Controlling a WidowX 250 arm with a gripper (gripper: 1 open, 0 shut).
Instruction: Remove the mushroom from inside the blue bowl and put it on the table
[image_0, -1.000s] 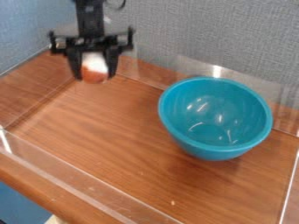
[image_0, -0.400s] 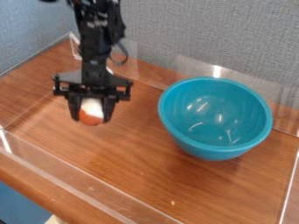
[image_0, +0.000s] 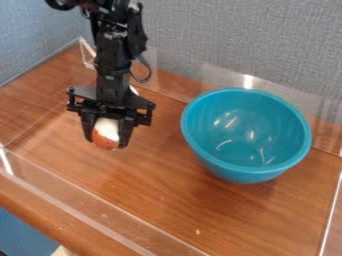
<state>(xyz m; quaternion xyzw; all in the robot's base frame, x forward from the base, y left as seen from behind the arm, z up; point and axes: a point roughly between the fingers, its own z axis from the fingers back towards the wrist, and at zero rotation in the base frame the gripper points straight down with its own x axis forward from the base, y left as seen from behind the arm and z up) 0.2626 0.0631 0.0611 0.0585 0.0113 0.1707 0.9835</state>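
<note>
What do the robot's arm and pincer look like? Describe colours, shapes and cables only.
The arm is black, slim and jointed, with dark cables running alongside it. The pincer is black too: a wide crossbar carrying two short fingers.

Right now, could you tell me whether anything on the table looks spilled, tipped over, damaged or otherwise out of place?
Nothing stands out. The blue bowl sits upright and empty on the table, with no spill or damage visible. The mushroom is clamped between the jaws of the gripper, left of the bowl and low over the wood.
</note>
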